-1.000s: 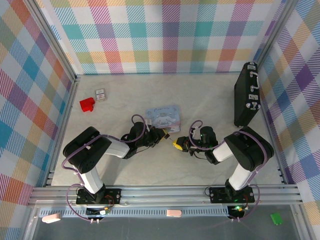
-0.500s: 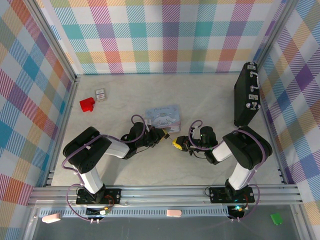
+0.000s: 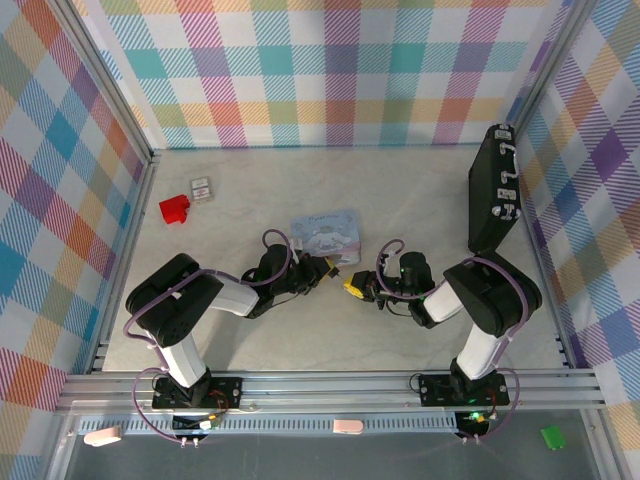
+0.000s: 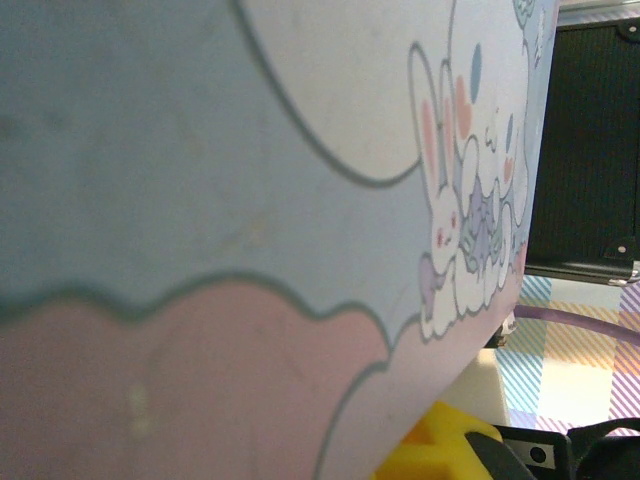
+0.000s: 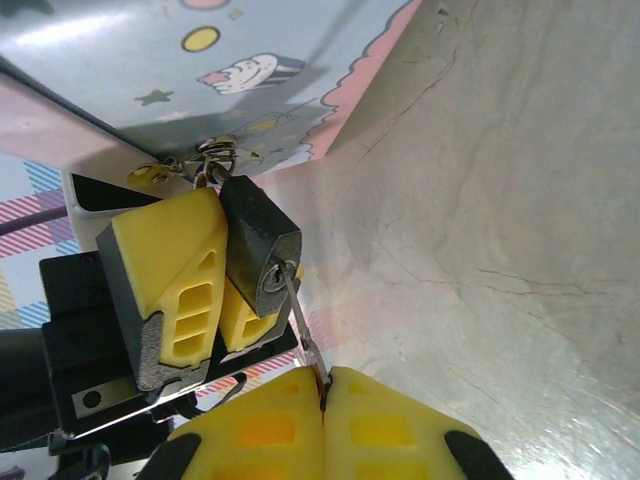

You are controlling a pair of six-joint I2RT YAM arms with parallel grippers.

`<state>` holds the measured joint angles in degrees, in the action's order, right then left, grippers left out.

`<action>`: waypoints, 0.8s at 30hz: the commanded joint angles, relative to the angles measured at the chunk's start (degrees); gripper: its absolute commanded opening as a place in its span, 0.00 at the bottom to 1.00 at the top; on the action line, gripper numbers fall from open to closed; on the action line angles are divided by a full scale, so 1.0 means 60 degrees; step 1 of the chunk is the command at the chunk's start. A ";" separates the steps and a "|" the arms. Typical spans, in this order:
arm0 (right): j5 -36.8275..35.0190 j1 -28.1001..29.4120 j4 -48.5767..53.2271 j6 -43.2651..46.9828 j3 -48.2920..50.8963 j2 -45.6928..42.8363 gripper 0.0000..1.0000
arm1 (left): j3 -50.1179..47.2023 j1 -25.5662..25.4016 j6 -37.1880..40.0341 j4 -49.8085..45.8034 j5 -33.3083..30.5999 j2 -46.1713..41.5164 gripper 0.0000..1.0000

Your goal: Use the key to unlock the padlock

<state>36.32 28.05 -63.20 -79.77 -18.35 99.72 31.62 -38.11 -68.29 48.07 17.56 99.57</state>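
Yellow-fingered, our right pincer (image 5: 325, 385) pinches the key (image 5: 303, 325); just above it the key's tip sits in the padlock (image 5: 258, 245). Our left pincer (image 3: 326, 268) touches the padlock, its grip we cannot tell. Blue tin (image 5: 150, 60) crowds above.

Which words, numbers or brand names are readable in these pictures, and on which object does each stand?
No text can be read.
On the pale blue rectangular tin: cartoon rabbit and cake drawings, no readable words.
On the big black case: white marks, too small to read.
On the small grey-white card: print too small to read.
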 commanded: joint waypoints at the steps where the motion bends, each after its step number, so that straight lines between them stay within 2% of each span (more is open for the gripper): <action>1: 0.0173 -0.0061 -0.0517 -0.0108 -0.0141 0.0166 0.00 | -0.0245 0.0181 -0.0583 -0.0396 0.0105 -0.0041 0.00; 16: 0.0139 -0.0061 -0.0976 -0.0133 -0.0135 0.0401 0.00 | -0.0318 0.0174 -0.1215 0.0088 0.0369 -0.0211 0.00; 24: 0.0266 -0.0091 -0.1777 -0.0499 -0.0278 0.1061 0.00 | -0.0384 0.0170 -0.1258 0.0059 0.0384 -0.0423 0.00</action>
<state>38.02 27.90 -70.11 -81.14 -18.87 104.31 30.37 -37.39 -72.31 49.50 17.93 98.37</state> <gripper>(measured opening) 0.055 0.110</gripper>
